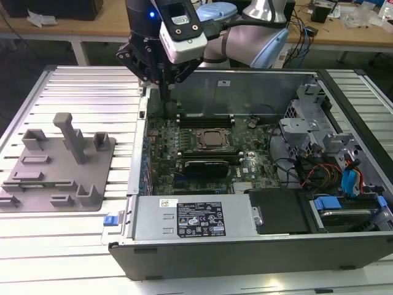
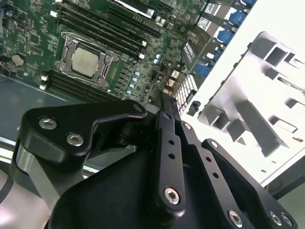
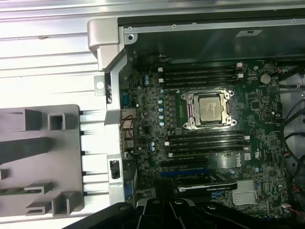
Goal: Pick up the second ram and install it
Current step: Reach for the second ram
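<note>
My gripper hangs over the far corner of the open computer case, on the exterior view's left, well above the motherboard. In the second wrist view the black fingers run together to a closed tip, and I see nothing between them. The second ram stands in the grey fixture. The CPU socket sits mid-board, with long black memory slots on one side and more slots on the other. A dark raised strip stands just past the nearer slots.
A grey fixture plate with blocks and a post lies on the ribbed table to the exterior view's left of the case. The case wall, the power supply, drive cages and cables ring the board.
</note>
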Controlling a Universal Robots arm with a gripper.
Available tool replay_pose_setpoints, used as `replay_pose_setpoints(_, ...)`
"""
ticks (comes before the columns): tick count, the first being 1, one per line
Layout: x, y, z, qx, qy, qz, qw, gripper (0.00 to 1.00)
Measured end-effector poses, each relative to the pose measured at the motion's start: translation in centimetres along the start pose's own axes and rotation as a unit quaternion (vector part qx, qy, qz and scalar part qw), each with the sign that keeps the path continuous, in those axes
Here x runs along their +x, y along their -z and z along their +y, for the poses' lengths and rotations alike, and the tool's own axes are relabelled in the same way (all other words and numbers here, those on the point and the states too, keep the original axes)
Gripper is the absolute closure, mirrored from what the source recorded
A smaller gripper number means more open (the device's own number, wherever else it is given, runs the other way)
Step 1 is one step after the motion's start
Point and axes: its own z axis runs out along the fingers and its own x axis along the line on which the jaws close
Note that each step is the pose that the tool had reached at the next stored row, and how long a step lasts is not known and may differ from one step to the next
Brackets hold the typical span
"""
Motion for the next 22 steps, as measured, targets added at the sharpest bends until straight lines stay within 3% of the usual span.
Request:
replay_pose_setpoints(8, 1.81, 0.04, -0.14, 0.0001, 0.0, 0.0, 1.0, 0.92)
replay_pose_setpoints(18, 2.93, 0.06, -0.22, 0.0, 0.0, 0.0, 1.0, 0.92)
replay_pose_setpoints(22, 4.01, 0.08, -0.3, 0.0, 0.0, 0.0, 1.0, 0.92)
